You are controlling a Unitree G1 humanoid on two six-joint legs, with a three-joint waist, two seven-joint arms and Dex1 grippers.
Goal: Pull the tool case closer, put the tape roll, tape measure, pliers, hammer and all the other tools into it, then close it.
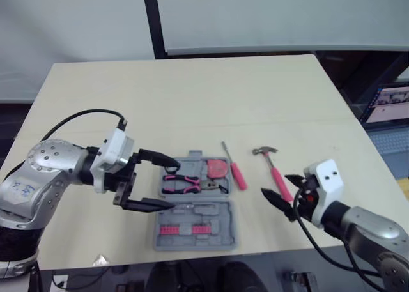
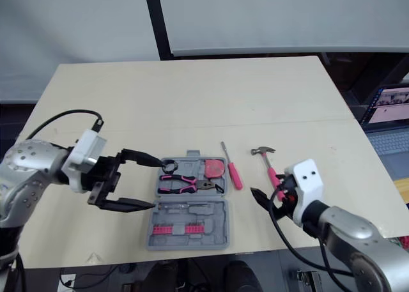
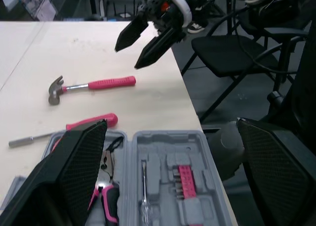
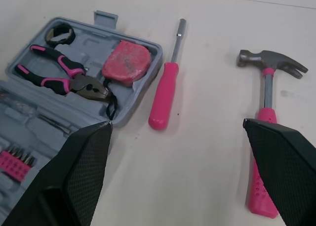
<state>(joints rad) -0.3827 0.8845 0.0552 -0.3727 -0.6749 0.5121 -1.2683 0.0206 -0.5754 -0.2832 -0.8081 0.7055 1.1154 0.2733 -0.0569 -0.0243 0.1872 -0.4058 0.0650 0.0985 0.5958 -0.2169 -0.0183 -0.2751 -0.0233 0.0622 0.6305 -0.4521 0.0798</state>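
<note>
The grey tool case (image 1: 225,241) lies open near the table's front edge. Its far half holds a small black tape roll (image 1: 171,169), pink-handled pliers (image 1: 182,184) and a pink tape measure (image 1: 217,169). Pink bits (image 1: 179,230) sit in the near half. A pink screwdriver (image 1: 236,172) and a pink-handled hammer (image 1: 275,172) lie on the table to the right of the case. My left gripper (image 1: 173,184) is open, its fingers spread over the case's left side. Above the hammer's handle end, my right gripper (image 1: 275,184) hangs open and holds nothing.
The pale wooden table (image 1: 192,94) stretches bare behind the tools. A laptop (image 1: 388,104) stands beyond the right edge. A black chair (image 3: 232,53) stands just off the table's front edge. A small scrap (image 1: 100,260) lies at the front left edge.
</note>
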